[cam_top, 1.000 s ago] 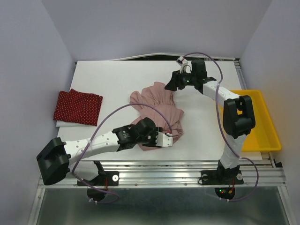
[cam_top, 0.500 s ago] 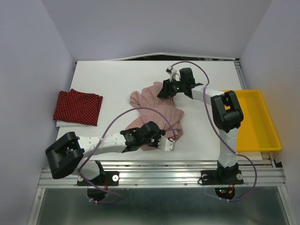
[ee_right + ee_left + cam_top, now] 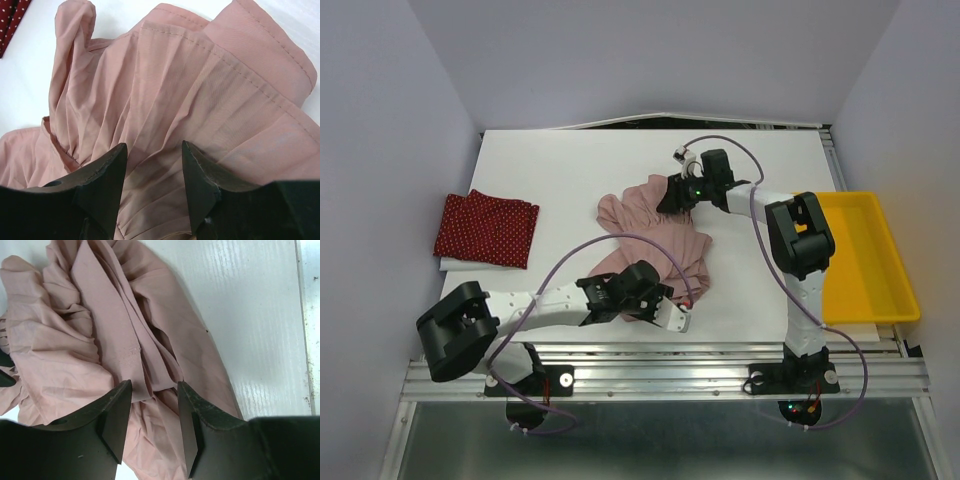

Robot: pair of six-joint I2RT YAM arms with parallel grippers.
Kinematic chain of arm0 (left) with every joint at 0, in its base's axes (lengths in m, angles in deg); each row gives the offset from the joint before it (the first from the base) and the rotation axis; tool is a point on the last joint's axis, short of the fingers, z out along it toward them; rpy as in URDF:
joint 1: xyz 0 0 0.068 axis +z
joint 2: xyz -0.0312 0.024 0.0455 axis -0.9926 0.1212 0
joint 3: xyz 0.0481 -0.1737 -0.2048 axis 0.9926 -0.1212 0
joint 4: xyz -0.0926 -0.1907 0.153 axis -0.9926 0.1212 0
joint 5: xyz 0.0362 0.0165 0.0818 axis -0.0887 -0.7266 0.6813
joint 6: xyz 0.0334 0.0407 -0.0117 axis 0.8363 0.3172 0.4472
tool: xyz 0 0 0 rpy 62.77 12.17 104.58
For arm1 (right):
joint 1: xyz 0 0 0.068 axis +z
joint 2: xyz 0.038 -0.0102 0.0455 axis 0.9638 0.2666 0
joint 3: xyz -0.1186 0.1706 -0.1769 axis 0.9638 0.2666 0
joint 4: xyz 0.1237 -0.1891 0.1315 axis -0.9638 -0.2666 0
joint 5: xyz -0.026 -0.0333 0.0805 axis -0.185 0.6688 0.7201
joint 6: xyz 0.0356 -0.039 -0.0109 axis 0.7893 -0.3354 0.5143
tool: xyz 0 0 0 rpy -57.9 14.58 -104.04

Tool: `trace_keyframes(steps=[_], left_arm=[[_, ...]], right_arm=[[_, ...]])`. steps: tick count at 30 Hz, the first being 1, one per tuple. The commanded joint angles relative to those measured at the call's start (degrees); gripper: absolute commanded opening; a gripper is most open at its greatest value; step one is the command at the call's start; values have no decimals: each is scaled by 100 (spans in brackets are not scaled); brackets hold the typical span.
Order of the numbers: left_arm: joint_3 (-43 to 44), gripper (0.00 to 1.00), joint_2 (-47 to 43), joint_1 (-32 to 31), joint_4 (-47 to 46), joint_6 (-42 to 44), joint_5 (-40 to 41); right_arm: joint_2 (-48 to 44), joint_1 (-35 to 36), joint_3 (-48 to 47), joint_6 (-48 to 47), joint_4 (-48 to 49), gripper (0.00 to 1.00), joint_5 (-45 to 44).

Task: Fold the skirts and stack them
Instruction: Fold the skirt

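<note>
Right tool (image 3: 153,150): a moment ago I had it off the far edge of the ruffled dusty-pink cloth skirt (image 3: 650,225). It has since come in over the pleats just below the waistband, jaws narrowing but still apart, with no cloth pinched yet that I can see.
Left tool (image 3: 154,390): my arm has come down a little, still by the near edge of the white bench (image 3: 570,170). The jaws stand half apart with a long fold between them, and I cannot tell whether they have a hold.
Pink skirt: it lies rumpled in the middle of the bench and is not yet flat or folded. Its outline has hardly shifted.
Dark red cloth skirt with tiny white dots (image 3: 485,230): it lies folded at the left side, well apart and unmoved.
Meaning for the task: I now have a tool at each end of the pink skirt. I judge the next step is to take both ends and stretch it flat. Folding and stacking it on the red one are still to do.
</note>
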Motion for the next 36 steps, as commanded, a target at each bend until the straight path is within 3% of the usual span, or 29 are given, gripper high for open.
trace_keyframes(steps=[1,10,14,17,25,36], left_arm=[[28,53,269,-27,53,142,-121],[125,53,648,-19,-351,81,116],[134,49,552,16,-598,2,249],[195,39,446,69,-607,-86,257],[301,0,165,192,-431,-130,117],[565,0,-670,192,1087,-525,-1034]], right_arm=[[12,62,51,-161,172,53,-96],[38,62,33,-337,-13,50,-114],[38,62,42,-399,-92,47,-123],[29,62,86,-399,-110,45,-123],[29,115,279,-706,-198,39,-123],[-585,220,1016,-1400,-996,27,299]])
